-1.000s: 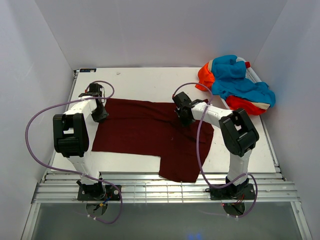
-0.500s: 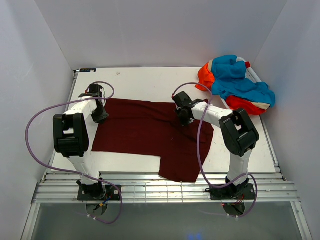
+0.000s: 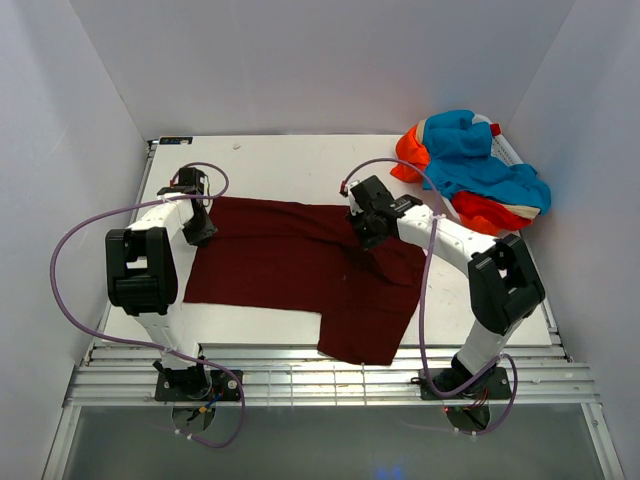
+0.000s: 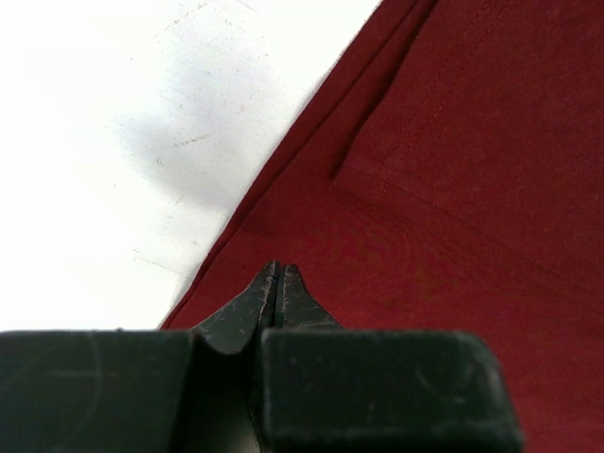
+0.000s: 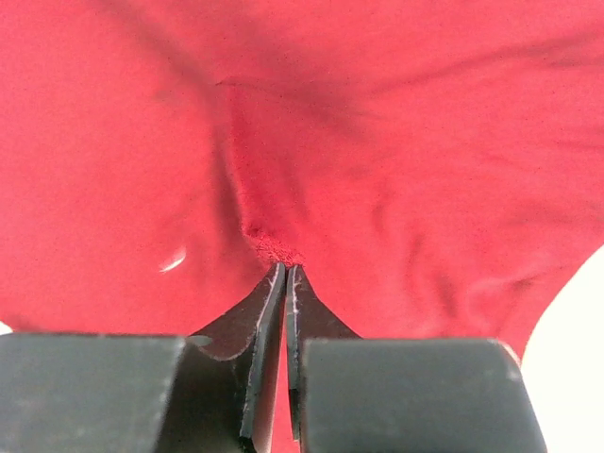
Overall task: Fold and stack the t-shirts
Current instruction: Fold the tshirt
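Observation:
The dark maroon t-shirt (image 3: 290,265) lies spread flat across the middle of the white table, with one part hanging toward the near edge. My left gripper (image 3: 203,232) is at the shirt's far left corner. In the left wrist view it (image 4: 278,269) is shut with its tips on the maroon cloth (image 4: 453,189) just inside the edge. My right gripper (image 3: 367,236) is at the shirt's far right part. In the right wrist view it (image 5: 286,269) is shut on a small puckered pinch of the cloth (image 5: 425,142).
The orange-red and turquoise-blue t-shirts (image 3: 475,170) lie in a crumpled pile at the far right corner. Bare white table (image 3: 280,165) lies beyond the maroon shirt. White walls close in on the left, back and right.
The right arm's elbow has swung out to the right and its gripper has lifted a little with the cloth. The left arm has not moved.

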